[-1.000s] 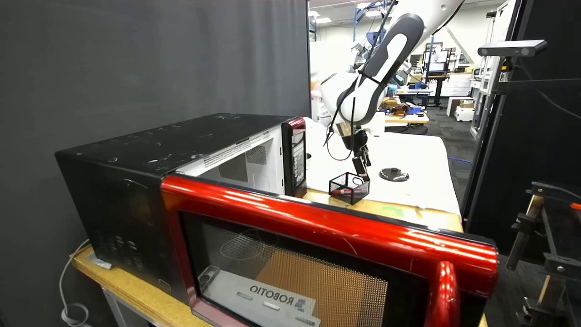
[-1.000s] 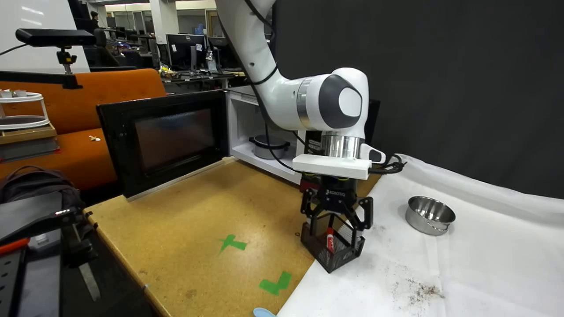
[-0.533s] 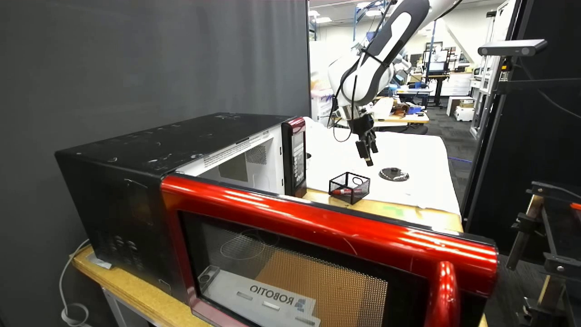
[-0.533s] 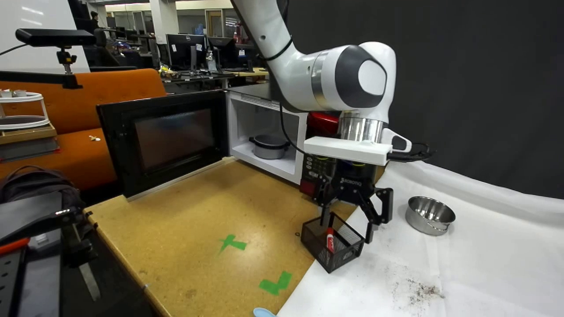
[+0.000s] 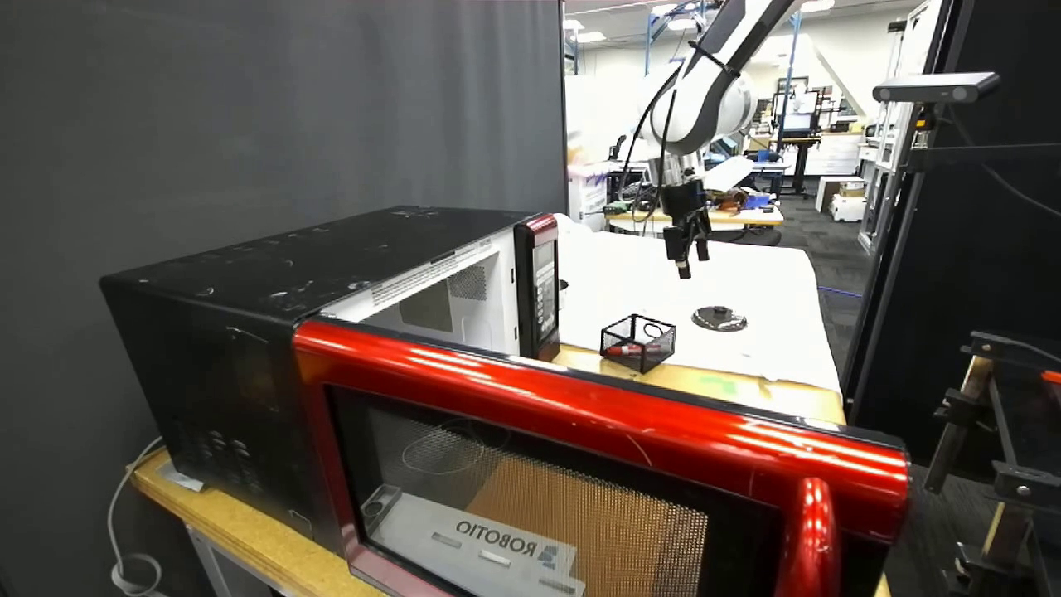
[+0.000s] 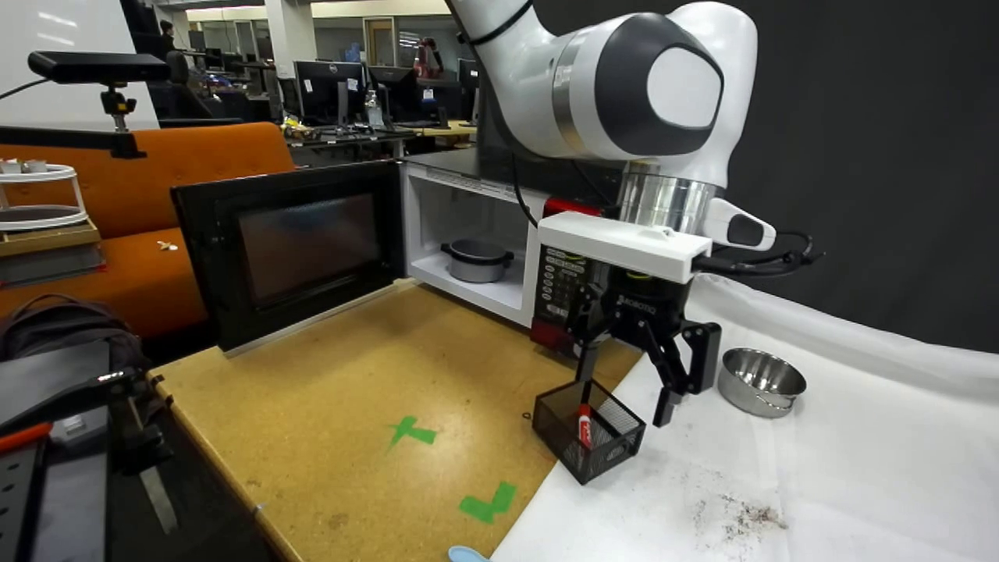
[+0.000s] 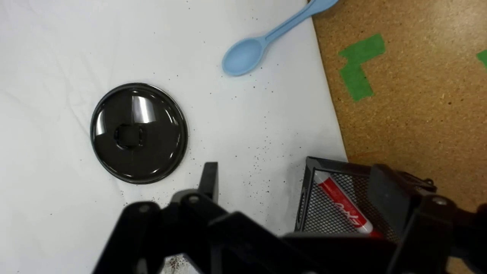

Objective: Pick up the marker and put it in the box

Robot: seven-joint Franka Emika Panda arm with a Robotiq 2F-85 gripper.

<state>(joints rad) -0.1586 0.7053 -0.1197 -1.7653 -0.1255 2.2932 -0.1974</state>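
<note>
The box is a small black mesh box, seen in both exterior views (image 5: 643, 361) (image 6: 556, 437) and in the wrist view (image 7: 335, 164). It stands where the white cloth meets the wooden table. The red and white marker (image 7: 344, 203) lies inside it, tilted across the mesh; it also shows in both exterior views (image 5: 630, 350) (image 6: 584, 428). My gripper is open and empty, in both exterior views (image 5: 693, 261) (image 6: 624, 394) and in the wrist view (image 7: 295, 169). It hangs above the cloth, higher than the box. In the wrist view one finger covers part of the box.
A microwave (image 5: 323, 257) with its red door (image 5: 597, 381) open stands beside the workspace, a grey pot (image 6: 478, 265) inside. A steel pan (image 6: 761, 382), a dark round lid (image 7: 159, 152) and a blue spoon (image 7: 243, 57) lie on the white cloth. Green tape (image 7: 355, 78) marks the wood.
My gripper has risen out of the box and moved back from it, away from the microwave door. It has been open since the first frames. The box and marker have stayed put.
</note>
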